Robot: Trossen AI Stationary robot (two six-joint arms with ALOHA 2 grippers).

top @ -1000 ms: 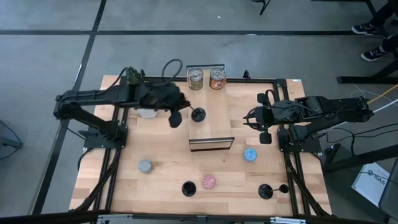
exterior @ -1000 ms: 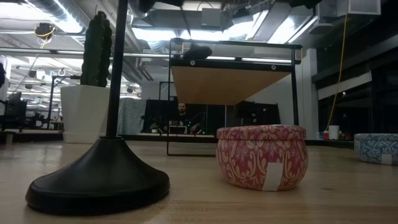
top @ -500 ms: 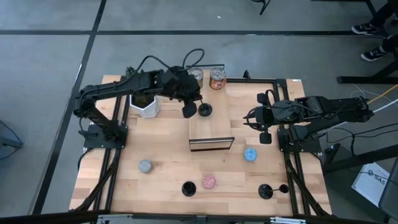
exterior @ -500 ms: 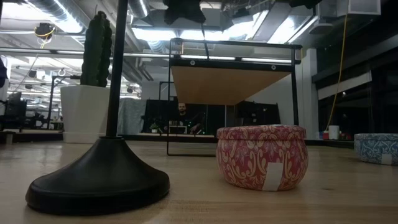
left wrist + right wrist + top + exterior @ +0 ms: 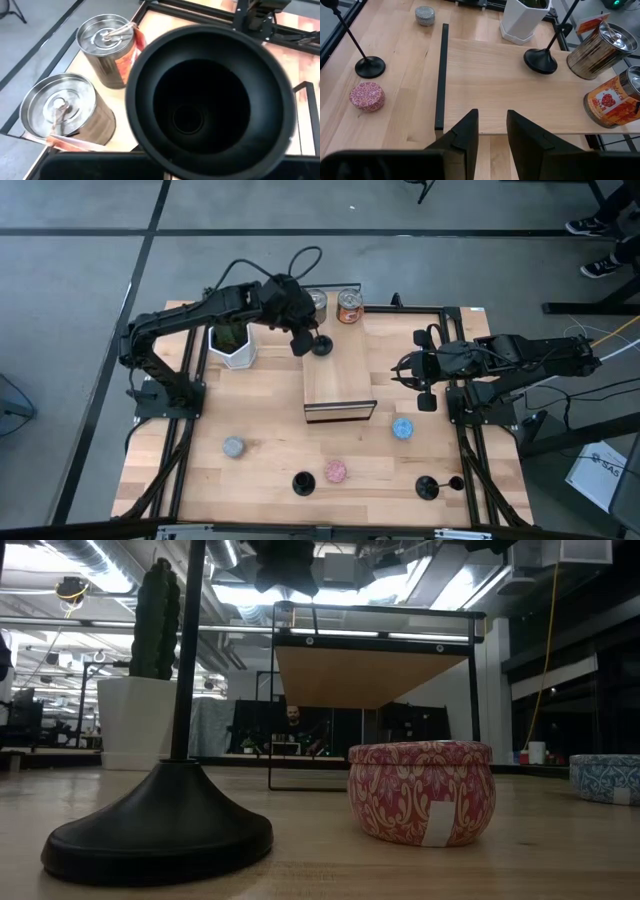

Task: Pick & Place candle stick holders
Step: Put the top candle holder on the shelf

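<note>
Where the raised wooden platform [image 5: 340,375] meets its back edge, one black candle stick holder [image 5: 321,346] stands with its round base on the wood, just beside the two metal tins [image 5: 333,305]. Left gripper [image 5: 300,340]: at that holder's stem, fingers clamped on it; the left wrist view is filled by the holder's open top. Two further holders [image 5: 303,483] and [image 5: 427,488] stand on the table [image 5: 270,470] near its front edge, well apart. Pink disc [image 5: 336,471] between them; grey disc [image 5: 233,447] and blue disc [image 5: 402,428] farther out. White planter [image 5: 232,350] beside the platform. Right gripper [image 5: 424,385]: waiting at the table's right side, fingers narrowly parted, holding nothing.
</note>
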